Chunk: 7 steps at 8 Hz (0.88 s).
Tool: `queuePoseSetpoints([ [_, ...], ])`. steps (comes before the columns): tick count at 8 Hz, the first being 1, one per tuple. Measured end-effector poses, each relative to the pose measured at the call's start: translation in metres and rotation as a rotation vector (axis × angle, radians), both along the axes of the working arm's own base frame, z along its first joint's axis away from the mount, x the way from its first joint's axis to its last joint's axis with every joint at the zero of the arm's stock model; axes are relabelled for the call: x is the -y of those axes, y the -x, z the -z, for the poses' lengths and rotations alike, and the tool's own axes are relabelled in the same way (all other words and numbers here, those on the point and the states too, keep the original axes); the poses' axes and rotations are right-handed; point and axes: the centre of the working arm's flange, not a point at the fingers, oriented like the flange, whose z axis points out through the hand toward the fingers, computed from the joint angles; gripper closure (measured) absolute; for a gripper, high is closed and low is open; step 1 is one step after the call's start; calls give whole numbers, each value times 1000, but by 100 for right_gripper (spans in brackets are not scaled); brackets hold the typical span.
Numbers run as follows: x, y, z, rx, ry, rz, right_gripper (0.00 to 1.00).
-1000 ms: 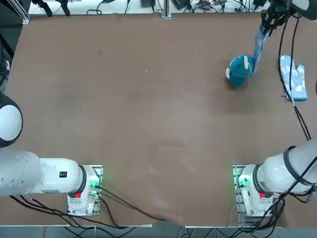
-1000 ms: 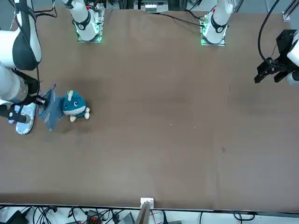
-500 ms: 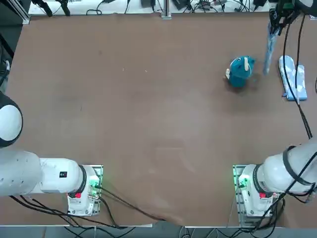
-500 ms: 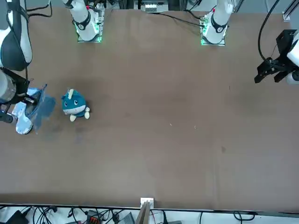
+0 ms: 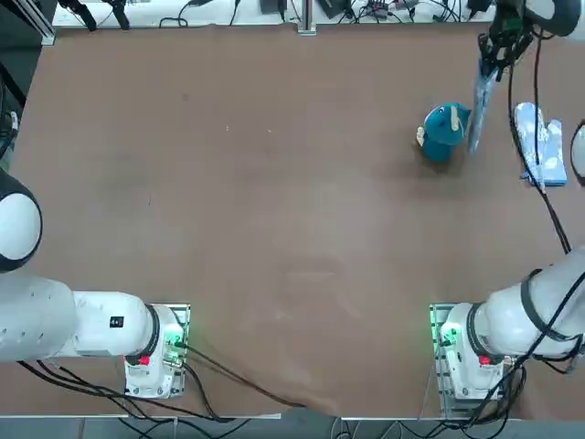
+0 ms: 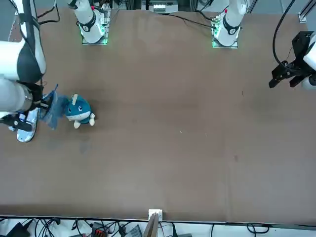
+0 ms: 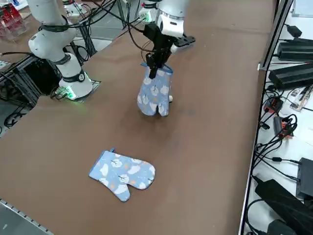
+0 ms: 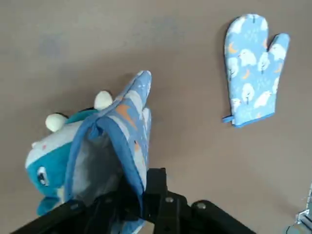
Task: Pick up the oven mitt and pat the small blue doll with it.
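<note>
The small blue doll (image 5: 442, 132) sits upright on the brown table at the far right; it also shows in the front view (image 6: 78, 111) and the wrist view (image 8: 48, 162). My right gripper (image 5: 494, 57) is shut on the cuff of a light blue oven mitt (image 5: 477, 108), which hangs straight down right beside the doll, at or very near its side. In the side view this oven mitt (image 7: 154, 93) hangs below the gripper (image 7: 155, 62) and hides nearly all of the doll. The wrist view has the oven mitt (image 8: 125, 130) overlapping the doll.
A second, matching oven mitt (image 5: 539, 142) lies flat on the table between the doll and the table's right edge, seen also as a flat mitt (image 7: 122, 173) in the side view. Cables and power boxes (image 7: 293, 49) line the far edge.
The held mitt touched the doll a second ago, swung away toward the table's right edge, and has now come back against the doll. The doll stayed in place.
</note>
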Motion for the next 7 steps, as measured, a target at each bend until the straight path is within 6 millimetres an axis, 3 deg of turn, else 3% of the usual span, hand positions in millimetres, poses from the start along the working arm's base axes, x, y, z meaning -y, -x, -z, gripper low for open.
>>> queuePoseSetpoints([
  [2,-20,-7,-3,49,10,13,96],
  [5,-1,-16,-23,97,142,-21,96],
  [7,0,-8,-16,14,179,-30,96],
])
